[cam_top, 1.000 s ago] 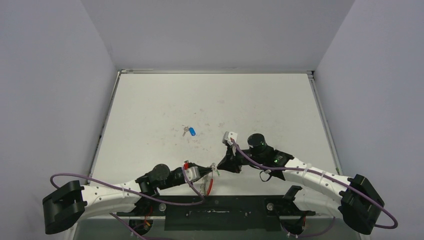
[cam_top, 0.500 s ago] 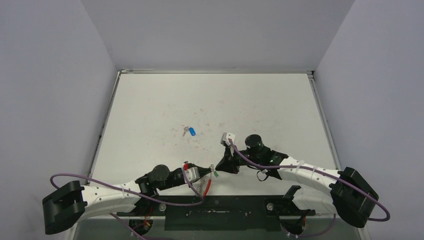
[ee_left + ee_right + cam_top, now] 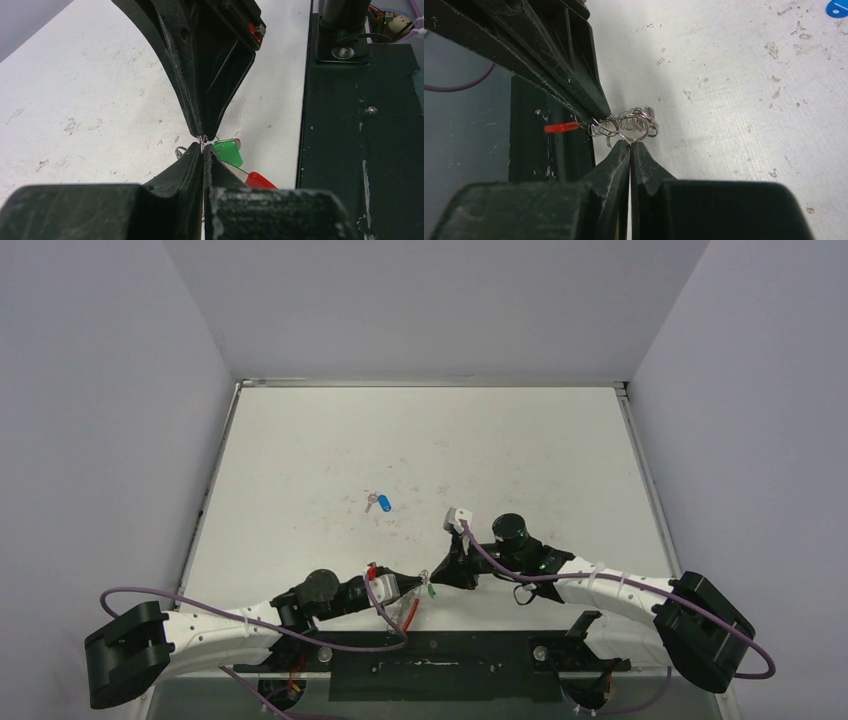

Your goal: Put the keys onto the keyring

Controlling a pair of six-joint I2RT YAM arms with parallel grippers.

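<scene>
The left gripper (image 3: 204,148) has its two fingers (image 3: 185,165) pressed flat together with no gap, and at their tips they pinch a strand of the keyring (image 3: 629,125), whose silvery coiled loops bunch up right at that point. The right gripper (image 3: 630,144) meets it tip to tip; its fingers (image 3: 611,162) are also clenched with no gap between them, and their tips touch the near loop of the coil. Whether wire is actually nipped between them cannot be told. The keyring sits at the near edge of the table (image 3: 520,440), about mid-width, caught between the two grippers, and its one red sleeve (image 3: 413,613) trails from the coil toward the near edge of the table. There are two keys. The green-headed key (image 3: 227,152) is just beside the meeting fingertips, next to the red sleeve, and whether it is threaded on the wire cannot be made out. The blue-headed key (image 3: 384,503) lies flat on the table, farther away and to the left, well apart from both grippers. That makes one keyring, one red sleeve, two keys and two grippers.
</scene>
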